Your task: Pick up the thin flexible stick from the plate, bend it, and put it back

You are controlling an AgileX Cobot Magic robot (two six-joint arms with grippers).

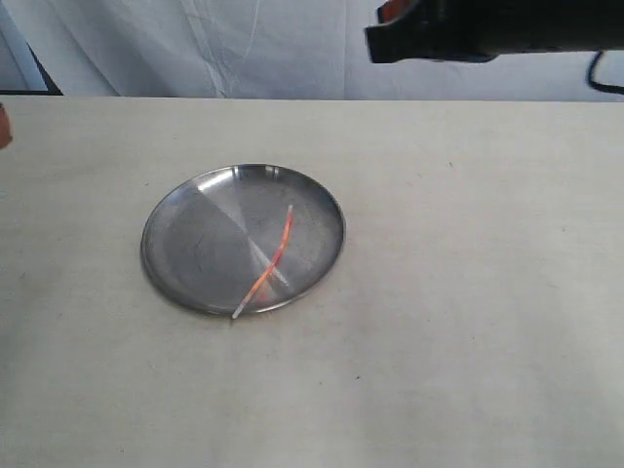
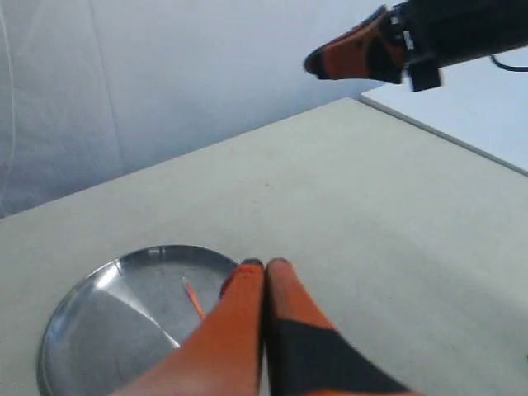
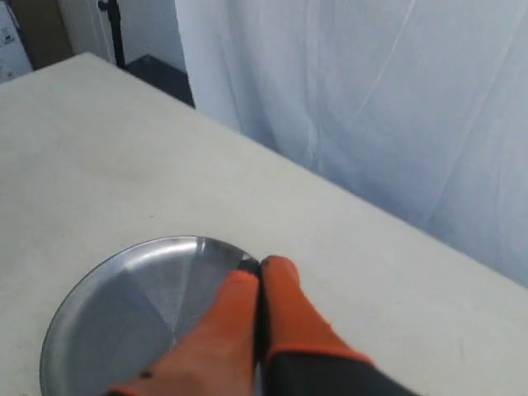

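Note:
The silvery round plate lies on the table left of centre. Across its right half rests the thin pink-orange stick, slanted, its whitish end poking over the near rim. A short piece of the stick shows in the left wrist view on the plate. My left gripper is shut and empty, held high up, off to the left of the plate; in the exterior view only a sliver shows at the left border. High up at the top right, my right gripper is shut and empty, off to the right of the plate; the stick is hidden in its wrist view.
The table is a plain beige surface with a white curtain behind its far edge. The right arm's dark body hangs across the top right. Nothing else lies on the table.

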